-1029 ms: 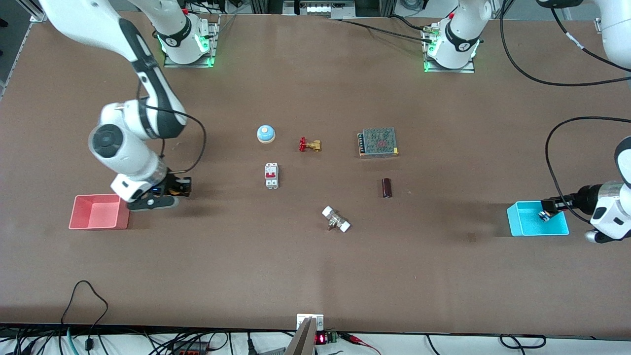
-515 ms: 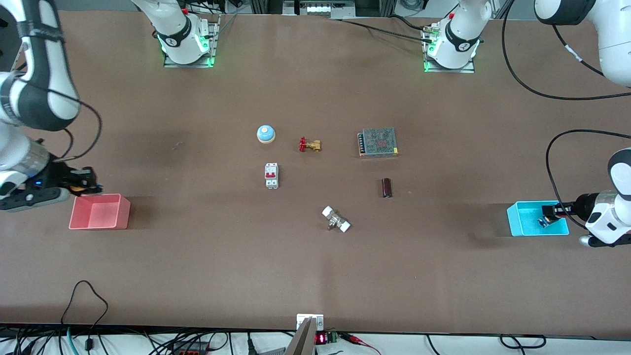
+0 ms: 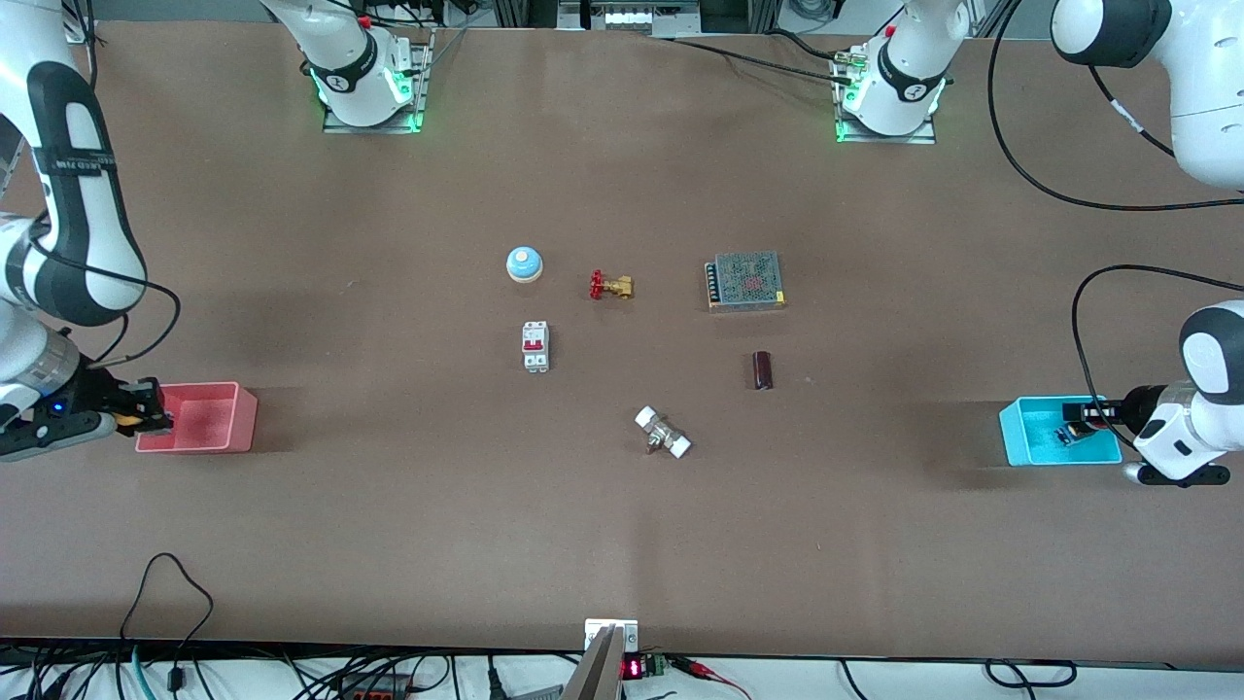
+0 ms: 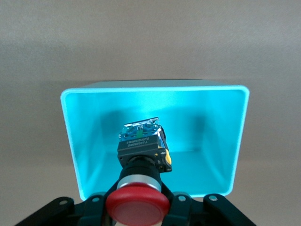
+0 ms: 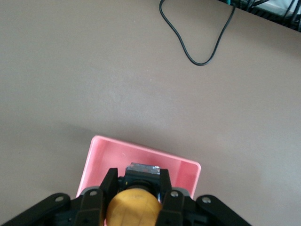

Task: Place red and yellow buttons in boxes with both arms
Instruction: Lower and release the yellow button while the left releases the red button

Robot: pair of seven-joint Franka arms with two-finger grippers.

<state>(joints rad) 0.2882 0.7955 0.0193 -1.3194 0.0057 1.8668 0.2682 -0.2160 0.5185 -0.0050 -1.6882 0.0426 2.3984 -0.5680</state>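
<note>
My right gripper [image 3: 148, 414] is shut on the yellow button [image 3: 125, 420] over the outer end of the pink box [image 3: 209, 420]. In the right wrist view the orange-yellow cap [image 5: 132, 208] sits between the fingers [image 5: 109, 182], with the pink box [image 5: 141, 160] beneath the gripper [image 5: 137, 182]. My left gripper [image 3: 1082, 414] is shut on the red button [image 3: 1067, 434] over the cyan box [image 3: 1028, 439]. In the left wrist view the red cap [image 4: 137, 203] and black body point into the cyan box [image 4: 84, 141], held by the gripper [image 4: 140, 189].
In the middle of the table lie a blue-and-white bell [image 3: 524, 263], a brass valve with a red handle [image 3: 610, 285], a meshed power supply [image 3: 744, 280], a white breaker [image 3: 535, 346], a dark cylinder [image 3: 763, 369] and a white-capped fitting [image 3: 663, 433].
My right gripper has swung with the yellow button from beside the pink box's inner end to over its outer end. My left gripper has shifted slightly over the cyan box.
</note>
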